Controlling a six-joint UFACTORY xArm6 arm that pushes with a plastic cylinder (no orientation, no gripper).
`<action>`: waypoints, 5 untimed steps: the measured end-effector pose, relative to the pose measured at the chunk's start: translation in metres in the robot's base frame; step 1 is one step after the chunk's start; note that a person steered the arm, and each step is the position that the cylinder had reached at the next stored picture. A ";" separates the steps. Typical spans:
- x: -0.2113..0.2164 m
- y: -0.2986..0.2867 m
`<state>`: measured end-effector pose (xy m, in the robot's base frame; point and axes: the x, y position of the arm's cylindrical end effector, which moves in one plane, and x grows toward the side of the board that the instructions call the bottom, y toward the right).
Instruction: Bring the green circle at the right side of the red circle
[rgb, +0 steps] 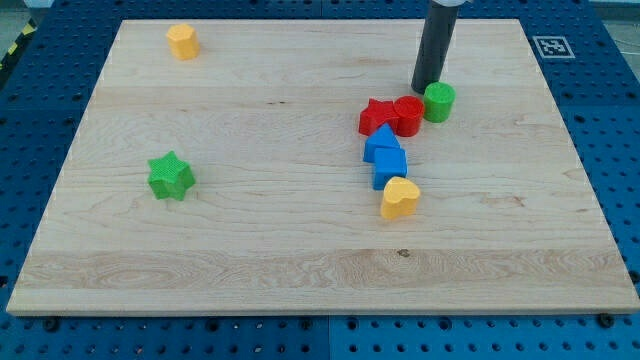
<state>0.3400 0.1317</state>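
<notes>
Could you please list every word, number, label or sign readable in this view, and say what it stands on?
No readable words or numbers anywhere.
Only sign: a black-and-white square fiducial marker on the blue surface, just right of the light wooden board's top right corner; it carries a pattern, not text.

No readable words, brand names or numbers are seen anywhere in the camera view. The only sign is a square black-and-white fiducial marker (553, 46), printed on the blue surface just right of the wooden counter's top right corner; its pattern is too small for any code to be made out. A strip of yellow-and-black hazard striping (14, 48) is glimpsed at the view's top left edge, beyond the counter, and carries no lettering. The coloured blocks and the dark rod are unmarked, with no labels shown on their faces.
</notes>
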 end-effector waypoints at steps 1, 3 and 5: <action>0.003 0.000; 0.009 0.000; -0.015 0.011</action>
